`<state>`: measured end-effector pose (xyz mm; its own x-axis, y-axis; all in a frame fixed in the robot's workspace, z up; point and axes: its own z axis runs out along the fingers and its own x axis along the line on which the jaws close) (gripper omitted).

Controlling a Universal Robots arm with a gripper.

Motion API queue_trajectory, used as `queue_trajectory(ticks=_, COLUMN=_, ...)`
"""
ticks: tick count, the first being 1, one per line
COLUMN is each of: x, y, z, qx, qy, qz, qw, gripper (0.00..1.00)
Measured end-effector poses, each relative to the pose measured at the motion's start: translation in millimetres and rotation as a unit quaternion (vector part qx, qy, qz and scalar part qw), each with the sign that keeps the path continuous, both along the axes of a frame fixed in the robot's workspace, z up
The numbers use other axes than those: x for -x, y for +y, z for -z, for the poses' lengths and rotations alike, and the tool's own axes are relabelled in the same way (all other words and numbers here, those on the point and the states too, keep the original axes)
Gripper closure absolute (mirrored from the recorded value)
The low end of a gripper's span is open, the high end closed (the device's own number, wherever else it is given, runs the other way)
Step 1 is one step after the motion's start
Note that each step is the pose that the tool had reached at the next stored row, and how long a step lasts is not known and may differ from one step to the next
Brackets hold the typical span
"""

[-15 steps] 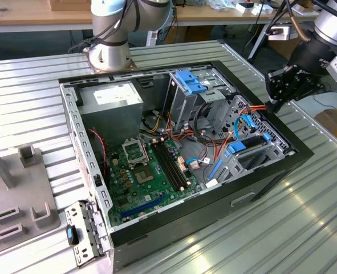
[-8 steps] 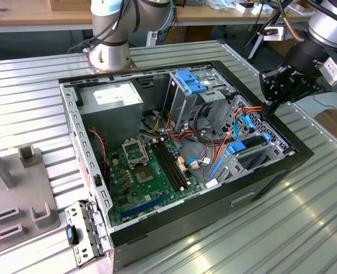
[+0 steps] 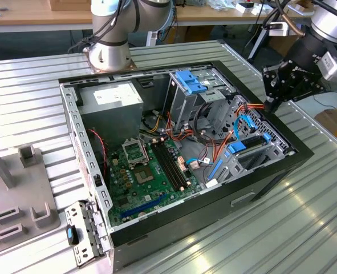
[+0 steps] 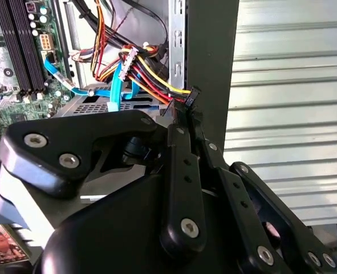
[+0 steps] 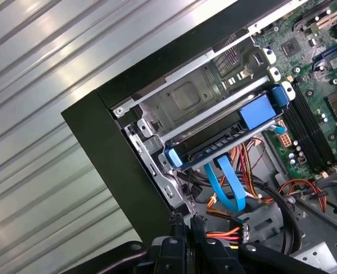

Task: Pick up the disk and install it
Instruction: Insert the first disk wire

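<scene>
The disk [image 5: 214,147] sits on edge in the drive bay at the front corner of the open computer case [image 3: 271,171]. Blue rails run along it and a blue tab [image 5: 256,111] shows at one end. In the exterior view the disk [image 3: 249,146] lies between two blue rail ends near the case's right wall. My gripper [image 3: 269,103] hangs above that wall, apart from the disk. In both wrist views the gripper [image 4: 190,100] [image 5: 186,224] is shut with coloured cables between its fingers.
A grey power-supply box [image 3: 111,100] fills the case's far corner. A blue bracket [image 3: 191,83] tops the grey drive cage. The green motherboard [image 3: 151,171] covers the floor. A grey fixture [image 3: 14,188] stands on the ribbed table at the exterior view's left, and another arm's base [image 3: 108,54] behind.
</scene>
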<state>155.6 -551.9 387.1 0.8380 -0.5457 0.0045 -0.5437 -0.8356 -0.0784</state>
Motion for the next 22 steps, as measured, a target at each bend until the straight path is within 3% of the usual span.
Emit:
queue_trajectory(ticks=2, x=0.0, y=0.0, z=-1.7, qx=-0.0009, qy=0.0000, qz=0.014, qw=0.9999, gripper=0.84)
queue_trajectory(ticks=7, x=0.1, y=0.0, z=-1.8, qx=-0.0008, qy=0.0000, qz=0.019, qw=0.9998, gripper=0.84)
queue_trajectory(ticks=9, x=0.1, y=0.0, z=-1.8, qx=-0.0008, qy=-0.0001, qz=0.036, qw=0.9993, gripper=0.84)
queue_trajectory(ticks=12, x=0.1, y=0.0, z=-1.8, qx=-0.0007, qy=-0.0001, qz=0.074, qw=0.9973, gripper=0.84)
queue_trajectory(ticks=15, x=0.1, y=0.0, z=-1.8, qx=-0.0007, qy=-0.0001, qz=0.121, qw=0.9926, gripper=0.84)
queue_trajectory(ticks=16, x=0.1, y=0.0, z=-1.9, qx=-0.0007, qy=-0.0001, qz=0.129, qw=0.9917, gripper=0.84)
queue_trajectory(ticks=22, x=0.1, y=0.0, z=-1.8, qx=-0.0007, qy=-0.0001, qz=0.129, qw=0.9916, gripper=0.84)
